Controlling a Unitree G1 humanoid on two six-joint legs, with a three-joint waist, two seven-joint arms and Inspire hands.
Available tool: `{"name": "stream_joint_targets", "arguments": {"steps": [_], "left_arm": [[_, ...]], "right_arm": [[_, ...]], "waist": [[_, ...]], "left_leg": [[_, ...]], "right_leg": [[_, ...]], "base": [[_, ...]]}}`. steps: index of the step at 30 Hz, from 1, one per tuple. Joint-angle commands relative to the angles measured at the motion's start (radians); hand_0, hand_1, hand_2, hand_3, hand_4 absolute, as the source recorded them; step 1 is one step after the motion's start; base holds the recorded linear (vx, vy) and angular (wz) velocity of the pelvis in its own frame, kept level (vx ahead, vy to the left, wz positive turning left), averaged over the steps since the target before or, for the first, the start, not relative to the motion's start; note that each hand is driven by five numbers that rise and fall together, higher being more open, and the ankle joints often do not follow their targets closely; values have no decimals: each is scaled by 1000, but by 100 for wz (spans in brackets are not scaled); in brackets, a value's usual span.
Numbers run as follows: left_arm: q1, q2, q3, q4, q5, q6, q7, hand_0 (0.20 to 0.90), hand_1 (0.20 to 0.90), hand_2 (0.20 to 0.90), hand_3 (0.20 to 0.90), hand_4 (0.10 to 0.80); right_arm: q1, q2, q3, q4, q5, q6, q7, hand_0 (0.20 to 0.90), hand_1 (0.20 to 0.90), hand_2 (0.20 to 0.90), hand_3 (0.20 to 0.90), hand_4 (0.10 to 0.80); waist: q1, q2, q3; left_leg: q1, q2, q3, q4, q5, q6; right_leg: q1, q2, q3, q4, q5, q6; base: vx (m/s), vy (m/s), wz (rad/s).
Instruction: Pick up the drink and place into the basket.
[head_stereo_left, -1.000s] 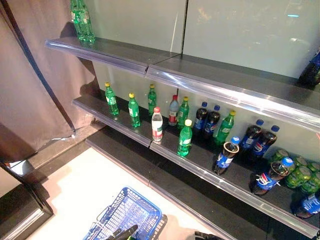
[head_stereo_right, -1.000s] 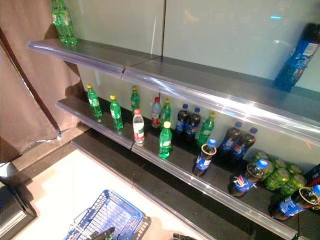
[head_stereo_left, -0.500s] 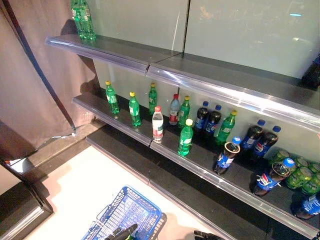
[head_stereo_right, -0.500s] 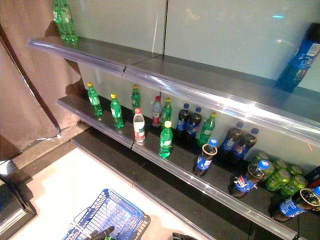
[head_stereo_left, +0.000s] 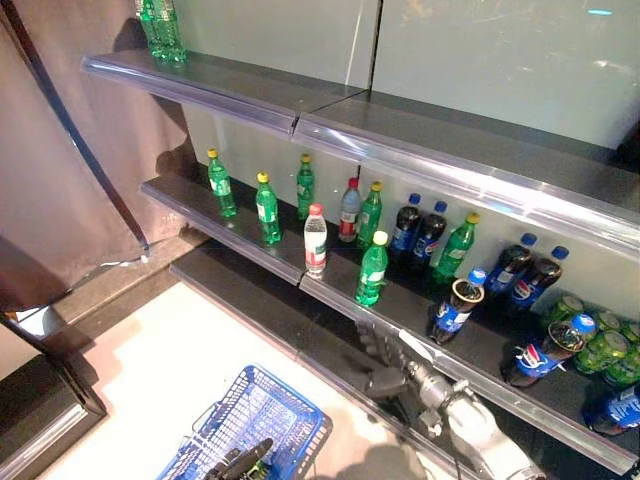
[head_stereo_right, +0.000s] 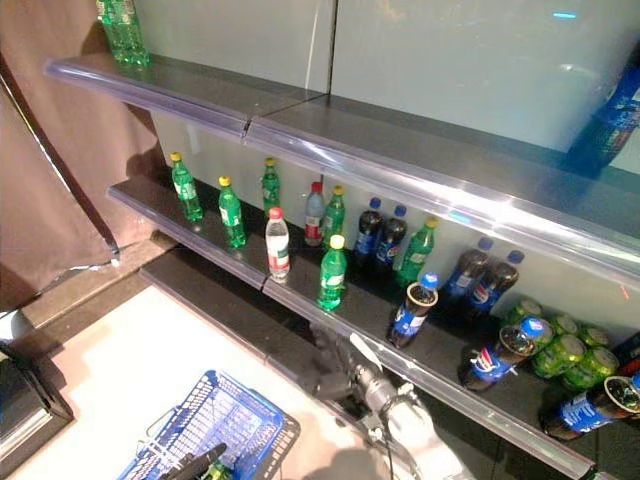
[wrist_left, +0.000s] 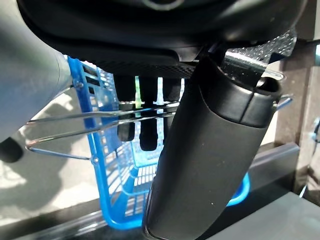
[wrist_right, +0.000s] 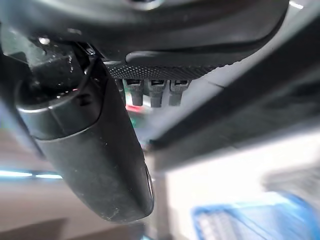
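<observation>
- Left robot hand (head_stereo_left: 243, 462) at the near edge of the head views, fingers (wrist_left: 146, 131) curled round the wire handle (wrist_left: 75, 120) of the blue basket (head_stereo_left: 255, 420), the handle running across them in the left wrist view.
- Basket hanging from that robot hand above the pale floor (head_stereo_left: 170, 370), just beside the dark base of the shelving.
- Right robot hand (head_stereo_left: 378, 352) raised to the right of the basket and beyond it, in front of the lower shelf's edge (head_stereo_left: 330, 300); fingers straight and relaxed in the right wrist view, holding nothing, thumb (wrist_right: 85, 145) standing out beside them.
- Just beyond the right robot hand, on the lower shelf, a green bottle with a yellow cap (head_stereo_left: 371, 270), upright near the front edge and apart from the fingers.
- To the left of that, a clear bottle with a red cap (head_stereo_left: 315, 241), also upright at the shelf front.
- Right of the right robot hand, a dark cola bottle (head_stereo_left: 455, 308) standing near the front, with more dark bottles (head_stereo_left: 530, 355) standing farther right.
- Farther back on the same shelf, a row of green and dark bottles (head_stereo_left: 415, 235) standing against the pale rear panel.
- Farthest and highest, green bottles (head_stereo_left: 158, 28) on the upper shelf (head_stereo_left: 250, 85), well away to the left.
</observation>
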Motion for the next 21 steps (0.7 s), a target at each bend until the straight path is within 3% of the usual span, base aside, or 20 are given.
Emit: {"name": "stream_joint_targets", "arguments": {"steps": [1, 8, 14, 21], "left_arm": [[-28, -11, 1, -56, 43, -72, -52, 300, 300, 300, 200, 100], [-14, -23, 35, -37, 71, -76, -78, 300, 300, 300, 200, 100], [-23, -31, 60, 0, 73, -88, -96, 300, 300, 300, 200, 100], [-30, -30, 83, 27, 71, -95, -108, 300, 300, 300, 200, 100]], "right_arm": [[-113, -44, -135, -184, 101, -163, -10, 900, 900, 900, 900, 800], [-180, -93, -307, -333, 198, -269, -67, 900, 900, 900, 900, 800], [-186, -88, -415, -374, 160, -360, -230, 900, 900, 900, 900, 800], [-120, -120, -495, -372, 87, -343, -344, 900, 900, 900, 900, 800]], "waist": [[5, -13, -6], [4, -7, -22], [-11, 0, -35], [-35, 0, -42]], "left_leg": [[34, -9, 122, 4, -87, 26], [34, -2, 136, 4, -92, 22], [38, 0, 145, 4, -99, 21], [42, 2, 163, 4, -102, 20]], "right_leg": [[-40, 2, 9, 2, 21, 18], [-41, -1, 10, 2, 16, 17], [-45, -1, 20, 2, 13, 15], [-51, 0, 39, 3, 16, 17]], "base": [[0, 0, 0], [0, 2, 0], [2, 9, -4], [-1, 3, -2]]}}
